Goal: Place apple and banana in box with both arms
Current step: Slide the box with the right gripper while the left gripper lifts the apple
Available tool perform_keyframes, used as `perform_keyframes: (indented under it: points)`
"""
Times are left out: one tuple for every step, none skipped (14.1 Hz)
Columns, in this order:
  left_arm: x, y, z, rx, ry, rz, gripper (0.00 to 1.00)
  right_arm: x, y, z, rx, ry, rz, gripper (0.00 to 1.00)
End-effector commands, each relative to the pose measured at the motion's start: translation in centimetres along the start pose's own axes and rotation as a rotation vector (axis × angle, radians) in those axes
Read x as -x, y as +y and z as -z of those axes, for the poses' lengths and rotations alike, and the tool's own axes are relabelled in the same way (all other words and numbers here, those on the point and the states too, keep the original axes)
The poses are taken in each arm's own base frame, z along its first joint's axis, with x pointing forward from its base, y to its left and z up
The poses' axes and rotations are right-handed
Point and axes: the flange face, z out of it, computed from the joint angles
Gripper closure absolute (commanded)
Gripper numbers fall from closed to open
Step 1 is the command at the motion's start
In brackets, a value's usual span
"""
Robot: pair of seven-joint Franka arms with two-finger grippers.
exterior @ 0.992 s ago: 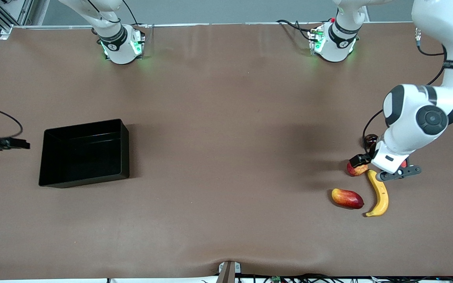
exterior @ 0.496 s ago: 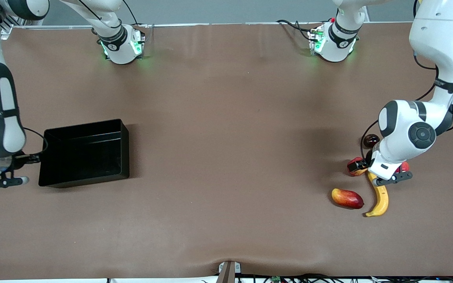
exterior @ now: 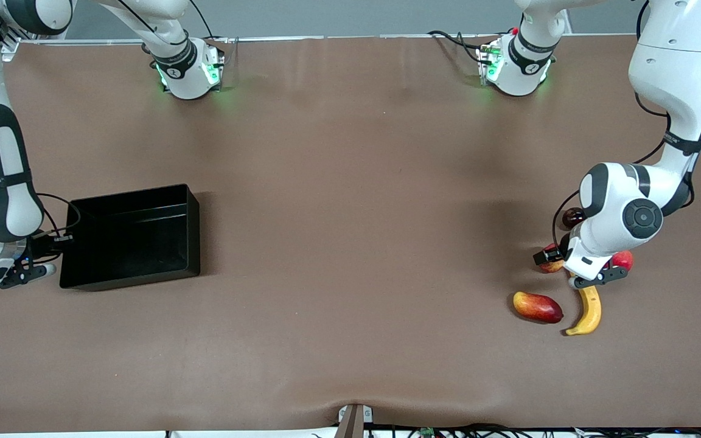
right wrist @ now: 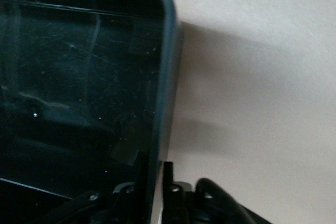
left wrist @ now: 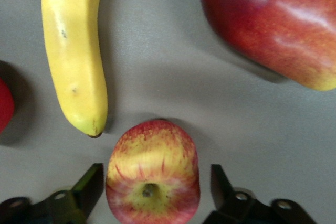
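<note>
we see the box (exterior: 131, 237) holding no fruit, our right tool (right wrist: 155, 174) pinching its wall. our left tool (left wrist: 152, 187) stands spread around the apple (left wrist: 152, 172); the banana (left wrist: 73, 51), mango (left wrist: 278, 22) lie just beside.

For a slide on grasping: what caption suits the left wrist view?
Left gripper open astride the small red-and-yellow streaked apple, beside the curved yellow banana.
</note>
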Motion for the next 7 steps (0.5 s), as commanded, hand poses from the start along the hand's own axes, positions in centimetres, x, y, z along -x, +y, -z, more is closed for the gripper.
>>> perform_keyframes:
  points:
    - [-0.2,-0.1,0.1,-0.011,0.01,0.003,1.0,0.2,-0.4,1.1,-0.023,0.031,0.039,1.0]
    - [-0.2,0.1,0.5,-0.011,0.015,0.005,1.0,-0.2,-0.9,1.8,-0.027,0.04,0.036,1.0]
    - [-0.2,0.3,1.0,-0.011,0.021,0.004,1.0,-0.9,-1.5,3.6,-0.049,0.048,0.012,1.0]
    - [-0.2,0.5,1.3,-0.011,0.026,-0.001,1.0,-1.5,-2.3,5.8,-0.083,0.028,-0.016,1.0]
    - [-0.3,0.5,2.3,-0.01,0.04,-0.003,1.0,-2.3,-4.0,7.4,-0.12,-0.019,-0.043,1.0]
    - [-0.5,0.6,3.5,-0.01,0.057,-0.007,1.0,-3.3,-6.1,8.8,-0.132,-0.052,-0.072,1.0]
    - [-0.6,0.9,4.7,-0.016,0.048,-0.008,1.0,-4.1,-8.2,9.6,-0.136,-0.077,-0.101,1.0]
